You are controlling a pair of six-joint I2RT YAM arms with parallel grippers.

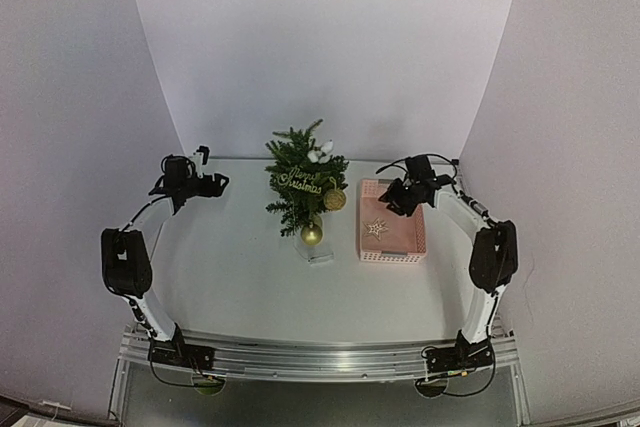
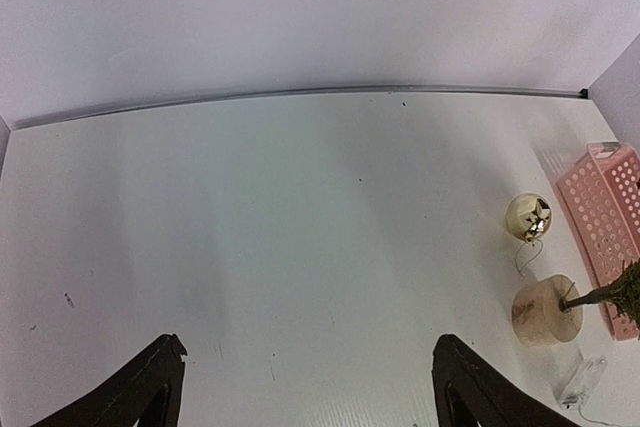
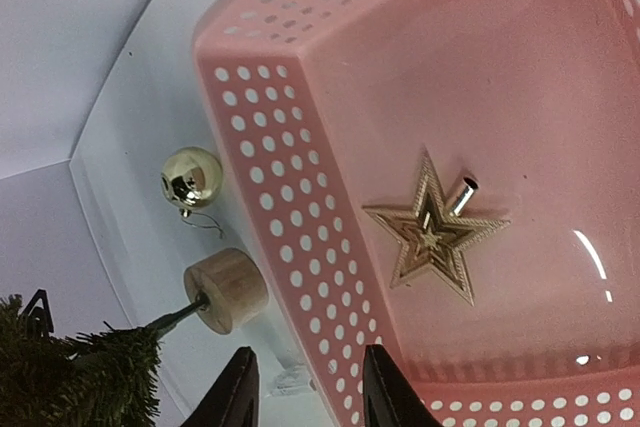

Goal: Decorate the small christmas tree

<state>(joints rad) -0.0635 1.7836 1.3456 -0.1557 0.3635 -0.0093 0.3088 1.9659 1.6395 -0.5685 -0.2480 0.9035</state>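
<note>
The small christmas tree (image 1: 303, 182) stands mid-table, with a gold script sign (image 1: 301, 183), a gold ball (image 1: 334, 199) and a white ornament (image 1: 320, 154) on it. Its pale round base (image 3: 225, 290) shows in both wrist views, also in the left wrist view (image 2: 546, 311). A second gold ball (image 3: 191, 177) lies on the table by the base. A gold star (image 3: 435, 237) lies in the pink basket (image 3: 300, 177). My right gripper (image 3: 305, 397) is open and empty, above the basket's left wall. My left gripper (image 2: 305, 387) is wide open and empty over bare table, left of the tree.
The pink basket (image 1: 392, 247) sits right of the tree. A small clear plastic pack (image 2: 580, 379) lies by the tree base. White walls enclose the table on the left, back and right.
</note>
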